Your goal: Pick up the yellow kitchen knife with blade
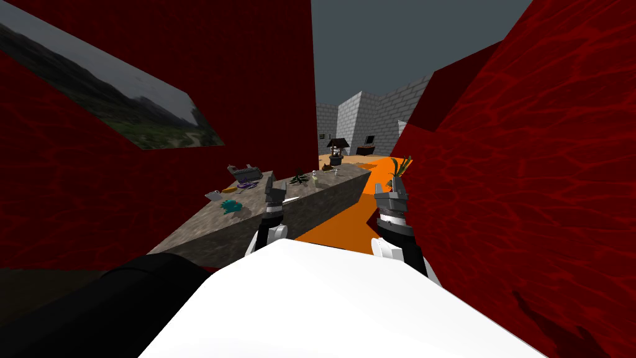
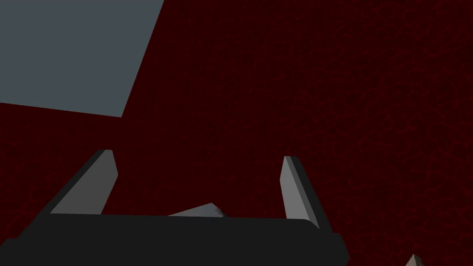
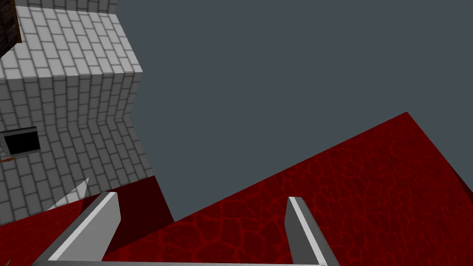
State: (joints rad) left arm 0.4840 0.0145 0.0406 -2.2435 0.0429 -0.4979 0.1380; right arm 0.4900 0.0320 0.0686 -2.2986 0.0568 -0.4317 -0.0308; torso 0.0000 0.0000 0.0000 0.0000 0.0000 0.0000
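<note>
Left of frame centre, on the grey counter (image 1: 199, 233): pale blade by the left gripper, probably the yellow knife (image 1: 230, 189) | left gripper (image 1: 275, 188) and right gripper (image 1: 391, 191) both spread wide, holding nothing | step: approach, knife untouched | next: left arm must lower toward it.

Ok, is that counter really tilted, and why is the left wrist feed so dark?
Head view: the slant is the wide lens and camera roll, walls splay to the corners; the counter shares it. Left wrist view: dim because the open fingers face a dark red wall. Right wrist view: evenly lit, no glare.
</note>
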